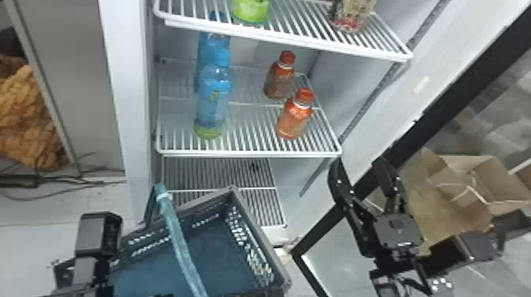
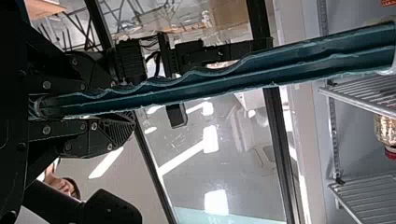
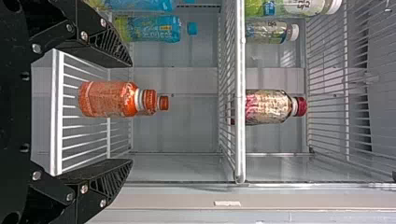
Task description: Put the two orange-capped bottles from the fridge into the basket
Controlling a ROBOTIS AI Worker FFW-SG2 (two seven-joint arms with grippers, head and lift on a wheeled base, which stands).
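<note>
Right, nearest is the basket (image 1: 264,231), slanting below the fridge (image 1: 336,85), its handle (image 1: 177,237) clamped in the left claw (image 1: 95,272). The right claw (image 1: 359,164) has its fingers spread, near the shelf (image 1: 249,153). There stand the two orange-capped bottles (image 1: 294,118), one behind the other, beside two blue bottles (image 1: 213,98). The rack above (image 1: 276,37) holds green bottles (image 3: 287,7) and a red-capped bottle (image 3: 268,106).
</note>
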